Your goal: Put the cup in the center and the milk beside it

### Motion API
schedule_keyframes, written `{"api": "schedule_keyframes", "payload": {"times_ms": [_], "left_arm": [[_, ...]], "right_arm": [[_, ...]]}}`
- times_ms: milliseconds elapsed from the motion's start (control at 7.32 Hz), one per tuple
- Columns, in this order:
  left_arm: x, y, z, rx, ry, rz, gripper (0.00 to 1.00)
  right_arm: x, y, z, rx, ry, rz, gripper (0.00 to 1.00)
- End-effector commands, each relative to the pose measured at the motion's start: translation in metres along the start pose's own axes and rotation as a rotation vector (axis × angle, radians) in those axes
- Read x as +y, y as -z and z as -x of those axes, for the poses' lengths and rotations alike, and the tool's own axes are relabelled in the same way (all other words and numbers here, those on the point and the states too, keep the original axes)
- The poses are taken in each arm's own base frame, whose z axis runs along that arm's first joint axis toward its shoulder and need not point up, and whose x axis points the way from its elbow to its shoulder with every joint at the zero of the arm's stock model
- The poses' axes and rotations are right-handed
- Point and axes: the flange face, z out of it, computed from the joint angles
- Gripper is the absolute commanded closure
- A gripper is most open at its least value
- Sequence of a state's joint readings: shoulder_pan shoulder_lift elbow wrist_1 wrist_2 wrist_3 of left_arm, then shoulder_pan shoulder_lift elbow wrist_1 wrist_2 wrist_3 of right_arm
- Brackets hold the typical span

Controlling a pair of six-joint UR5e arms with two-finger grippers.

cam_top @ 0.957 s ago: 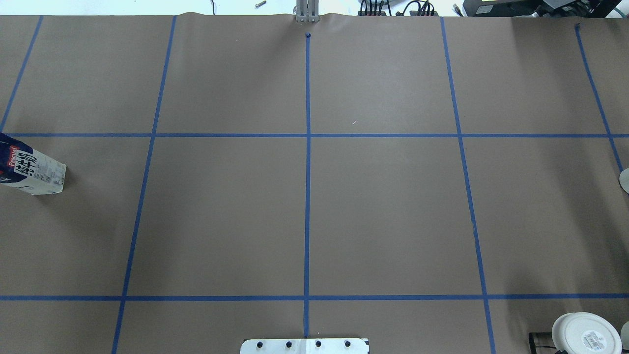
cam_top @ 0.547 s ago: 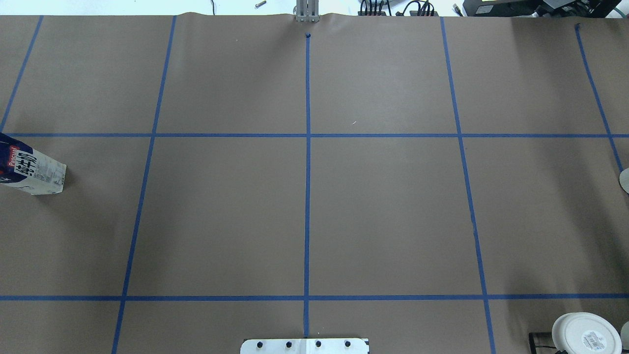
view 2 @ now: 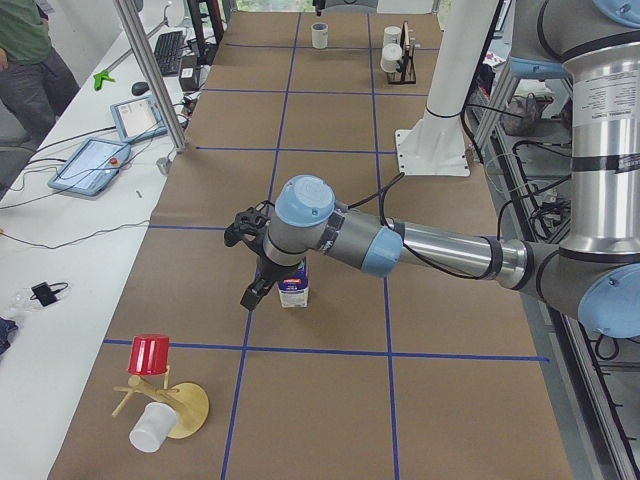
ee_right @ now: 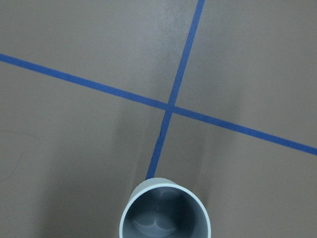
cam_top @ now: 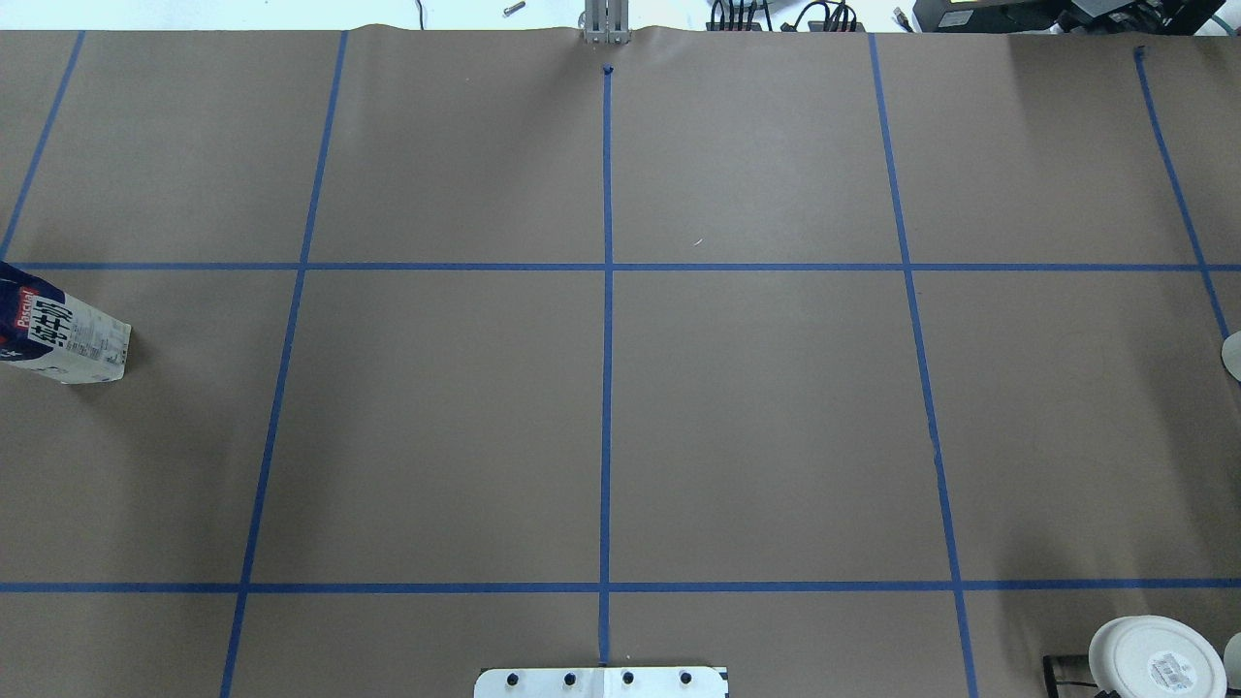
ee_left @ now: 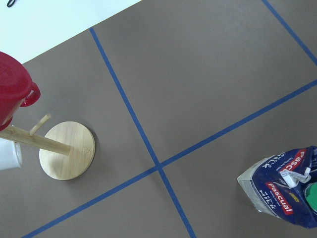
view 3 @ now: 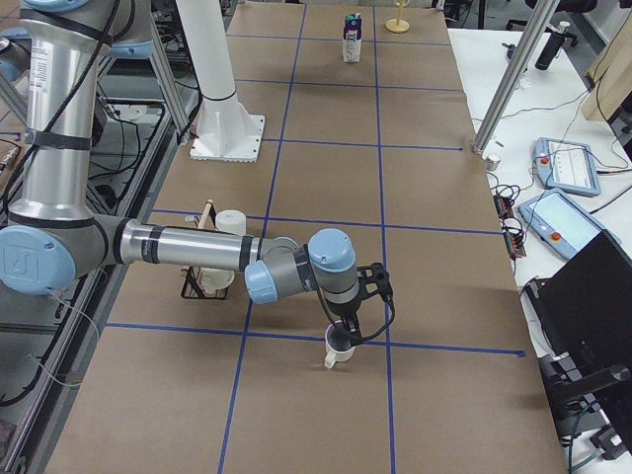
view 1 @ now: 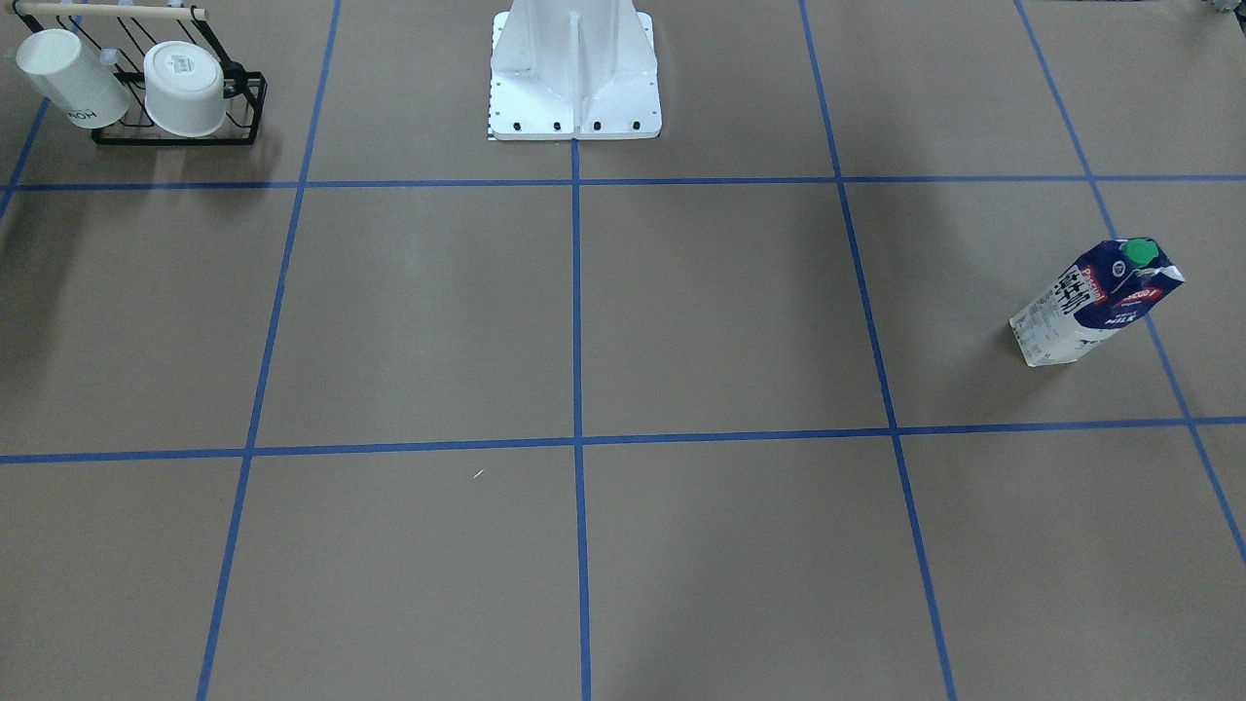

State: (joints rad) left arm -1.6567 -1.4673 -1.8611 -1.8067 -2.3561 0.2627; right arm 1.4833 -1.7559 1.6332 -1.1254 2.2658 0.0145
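Nothing placed yet: cup (view 3: pixel 338 354) under right gripper (view 3: pixel 344 331), milk (view 2: pixel 294 292) by left gripper (view 2: pixel 260 290), both well off center (cam_top: pixel 679 417). Both grippers' jaws are open.

A robotics lab: teach pendants (view 2: pixel 93 165), taped-grid table (cam_top: pixel 776 436) (cables (cam_top: pixel 737 16) trailing).

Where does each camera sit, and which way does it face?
Front-facing: across the table, facing the robot's base, looking down; no arms; milk on its right.
Overhead: behind the robot, looking forward and down; only the base shows; milk at left edge.
Exterior left: robot's-left table end; left arm near, at milk.
Exterior right: opposite end; right arm near, at the cup.
Left wrist: looks down on milk; no fingers show.
Right wrist: looks down into cup; no fingers show.
Shared: exterior right and right wrist both show the cup.
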Motion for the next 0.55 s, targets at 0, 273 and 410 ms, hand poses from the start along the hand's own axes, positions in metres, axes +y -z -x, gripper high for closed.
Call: {"api": "schedule_keyframes", "payload": {"times_ms": [0,273,410], "left_arm": [[-0.002,0.002,-0.002,-0.002,-0.006,-0.008,0.01],[-0.007,0.005,-0.004,-0.004,-0.013,-0.016,0.01],[-0.008,0.006,-0.004,-0.006,-0.014,-0.017,0.01]], "right_arm": [[0.006,-0.029,0.029,-0.052,-0.060,0.033,0.01],[0.016,-0.061,0.031,-0.054,-0.039,0.038,0.07],[0.021,-0.072,0.025,-0.035,-0.021,0.030,0.18]]}}
